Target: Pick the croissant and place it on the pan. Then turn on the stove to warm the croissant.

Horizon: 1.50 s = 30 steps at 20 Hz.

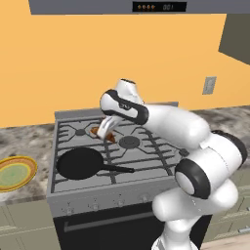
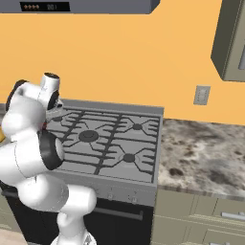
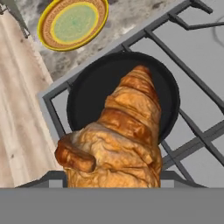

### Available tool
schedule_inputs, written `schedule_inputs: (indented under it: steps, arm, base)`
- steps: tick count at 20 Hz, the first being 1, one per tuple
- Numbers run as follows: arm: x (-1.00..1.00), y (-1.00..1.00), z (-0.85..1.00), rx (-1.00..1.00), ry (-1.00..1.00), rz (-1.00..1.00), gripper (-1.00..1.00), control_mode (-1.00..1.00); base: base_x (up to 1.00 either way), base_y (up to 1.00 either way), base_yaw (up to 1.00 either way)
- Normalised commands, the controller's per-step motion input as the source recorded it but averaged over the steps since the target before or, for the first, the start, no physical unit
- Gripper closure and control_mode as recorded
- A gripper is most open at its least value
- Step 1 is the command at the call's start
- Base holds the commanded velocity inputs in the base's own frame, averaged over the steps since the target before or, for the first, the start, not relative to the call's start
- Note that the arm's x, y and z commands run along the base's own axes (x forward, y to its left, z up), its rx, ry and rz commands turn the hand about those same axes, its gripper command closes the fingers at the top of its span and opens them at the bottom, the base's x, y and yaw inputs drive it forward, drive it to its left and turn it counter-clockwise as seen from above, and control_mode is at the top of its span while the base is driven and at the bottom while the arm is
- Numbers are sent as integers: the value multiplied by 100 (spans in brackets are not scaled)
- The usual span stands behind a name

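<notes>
The pincer is clamped on the croissant, holding it in the air above the stove, and the hand view looks straight past the pastry down into the black pan on the front left burner. In the left base view the load hangs behind and a little right of the pan, so the carry looks about halfway home, with the drop and the knob turn not yet done. To do this well, bring the hand forward and left until the croissant sits over the middle of the pan, then lower it close to the black surface before letting go, so it doesn't bounce or roll onto the grates. Watch the long handle pointing right across the front grate; come in from above, not low from the right, and it's no trouble. Edges: the pan sits near the stove's left edge, with the worktop just beyond it and the yellow-rimmed green plate resting there well apart from the pan, so a leftward overshoot could land the pastry off the stove. Plenty of open grate lies to the right and behind for the arm to swing, and the knobs along the front edge sit clear below the pan
</notes>
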Motion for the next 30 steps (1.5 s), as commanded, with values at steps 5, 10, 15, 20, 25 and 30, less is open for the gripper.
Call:
schedule_inputs:
  steps: [5, 10, 15, 20, 25, 30]
  arm:
    - [51, 24, -37, 0, 25, -9, 100, -100]
    - [26, 43, -50, 0, 11, -11, 100, -100]
    - [31, 23, -47, -1, 5, -10, 100, -100]
    - [33, 1, -61, -4, 0, -2, 100, -100]
    - [16, 0, -31, -3, 0, -1, 100, -100]
    - [0, 10, 0, 0, 0, -5, 100, -100]
  base:
    - [0, 0, 0]
    - [0, 0, 0]
    - [0, 0, 0]
    - [0, 0, 0]
    - [0, 0, 0]
    - [0, 0, 0]
